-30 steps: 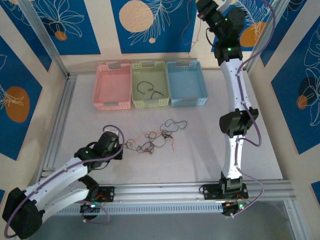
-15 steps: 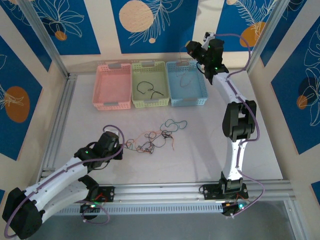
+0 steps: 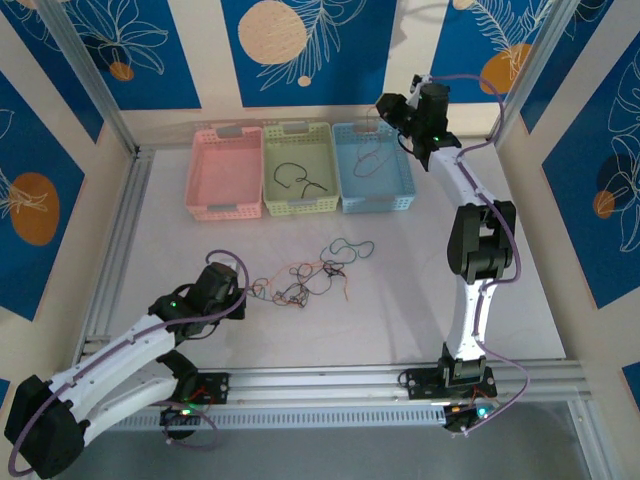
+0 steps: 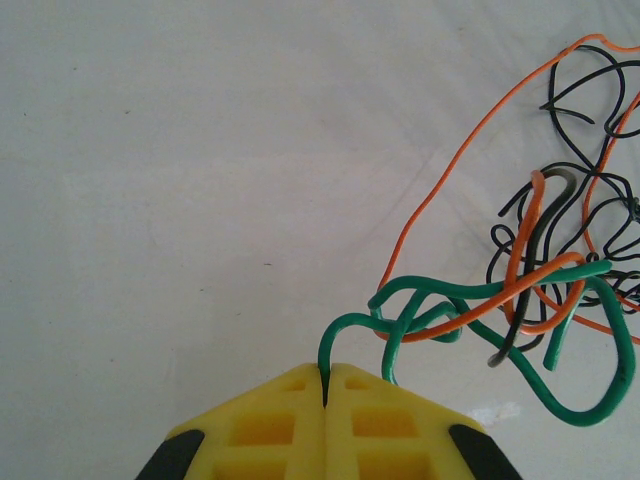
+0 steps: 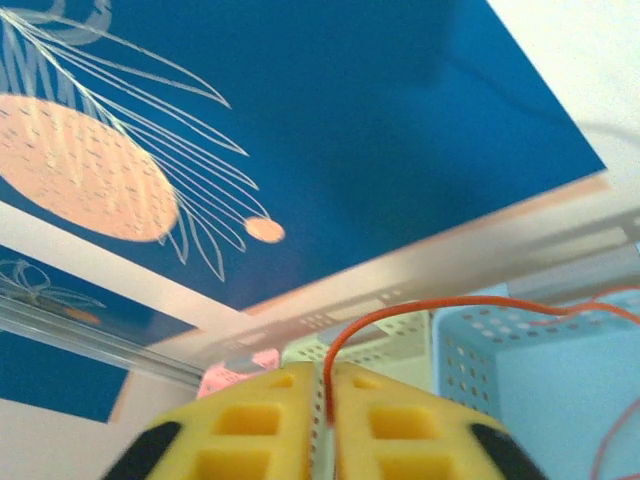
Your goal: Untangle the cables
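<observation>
Top cam sits above & behind my bases, looking down and fwd over the whole table (image 3: 400, 320) to the back wall. Left wrist cam looks out past my left claw (image 4: 325, 390), v. close to the tabletop, at the cables (image 4: 520, 285), same tangle top cam sees mid-table. Right wrist cam rides high, tilted up at the wall panel (image 5: 380, 120) & blue basket (image 5: 500, 340), both also in top view.

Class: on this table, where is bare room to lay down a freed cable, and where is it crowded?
Free: the table strip between the baskets and the tangle; the patch between tangle and right arm; the pink basket. Crowded: the tangle by the left gripper.
</observation>
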{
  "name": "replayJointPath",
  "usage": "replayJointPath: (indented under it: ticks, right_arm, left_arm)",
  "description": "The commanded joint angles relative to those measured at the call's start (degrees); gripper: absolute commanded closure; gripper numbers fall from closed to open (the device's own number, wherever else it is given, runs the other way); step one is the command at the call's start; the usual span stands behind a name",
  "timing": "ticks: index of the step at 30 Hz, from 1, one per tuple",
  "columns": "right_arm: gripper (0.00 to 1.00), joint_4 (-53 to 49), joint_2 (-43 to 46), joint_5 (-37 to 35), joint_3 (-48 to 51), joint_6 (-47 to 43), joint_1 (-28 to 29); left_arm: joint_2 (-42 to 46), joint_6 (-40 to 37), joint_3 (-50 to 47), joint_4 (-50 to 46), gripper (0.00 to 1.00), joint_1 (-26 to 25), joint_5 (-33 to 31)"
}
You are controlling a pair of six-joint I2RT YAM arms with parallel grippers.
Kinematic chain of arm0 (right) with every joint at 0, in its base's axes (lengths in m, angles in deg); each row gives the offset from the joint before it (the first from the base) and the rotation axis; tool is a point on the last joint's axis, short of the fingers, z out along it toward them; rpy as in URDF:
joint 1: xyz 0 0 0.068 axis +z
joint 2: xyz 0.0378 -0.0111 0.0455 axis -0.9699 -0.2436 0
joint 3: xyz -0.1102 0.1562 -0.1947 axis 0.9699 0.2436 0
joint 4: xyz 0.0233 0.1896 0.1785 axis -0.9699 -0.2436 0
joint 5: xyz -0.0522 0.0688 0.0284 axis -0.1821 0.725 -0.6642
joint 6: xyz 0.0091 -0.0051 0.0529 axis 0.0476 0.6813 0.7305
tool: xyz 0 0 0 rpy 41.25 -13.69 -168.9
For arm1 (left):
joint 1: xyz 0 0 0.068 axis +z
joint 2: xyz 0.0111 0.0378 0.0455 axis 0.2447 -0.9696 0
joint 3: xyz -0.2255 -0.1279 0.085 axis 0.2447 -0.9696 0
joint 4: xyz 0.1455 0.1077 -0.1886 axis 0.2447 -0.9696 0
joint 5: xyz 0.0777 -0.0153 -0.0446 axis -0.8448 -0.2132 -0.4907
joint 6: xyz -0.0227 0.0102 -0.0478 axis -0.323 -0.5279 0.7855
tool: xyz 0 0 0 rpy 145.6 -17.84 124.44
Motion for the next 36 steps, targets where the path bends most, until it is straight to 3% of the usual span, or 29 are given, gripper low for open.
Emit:
replayJointPath:
  ticks: [1,7,15,18,21,31,33,36]
  right_arm:
    - [0.81,-7.00,-3.16,1.89,-1.18,-1.37,-0.16]
    - [0.73,-13.10,-5.28,3.56,-2.85,-2.48,0.23]
    - [0.54,-21.30,-3.65,1.13,-3.30,-2.68,0.34]
    - [0.49,-28.29,-1.44,-5.21,-3.75,-2.53,1.34]
    - [0.48,-31.03,1.96,-4.84,-1.77,-2.06,1.91]
    - [0.49,-14.37,27.12,-9.30,30.53,-3.66,4.76]
    - [0.49,-11.61,28.59,-11.42,33.45,-4.21,3.93]
    - [0.49,-14.01,25.34,-10.76,29.38,-4.31,-0.21]
  left_arm:
    - [0.46,-0.57,-0.25,0.61,1.00,0.61,0.86]
    - [0.35,-0.62,-0.24,0.67,1.00,0.57,0.84]
    - [0.38,-0.66,-0.25,0.66,1.00,0.59,0.95]
    - [0.27,-0.68,-0.24,0.71,1.00,0.62,1.03]
    - [0.11,-0.74,-0.27,0.75,1.00,0.58,1.04]
    - [-0.13,-0.79,-0.18,0.89,1.00,0.61,1.13]
    - [-0.22,-0.78,-0.17,0.89,1.00,0.68,1.21]
    - [-0.14,-0.75,-0.20,0.90,1.00,0.56,1.30]
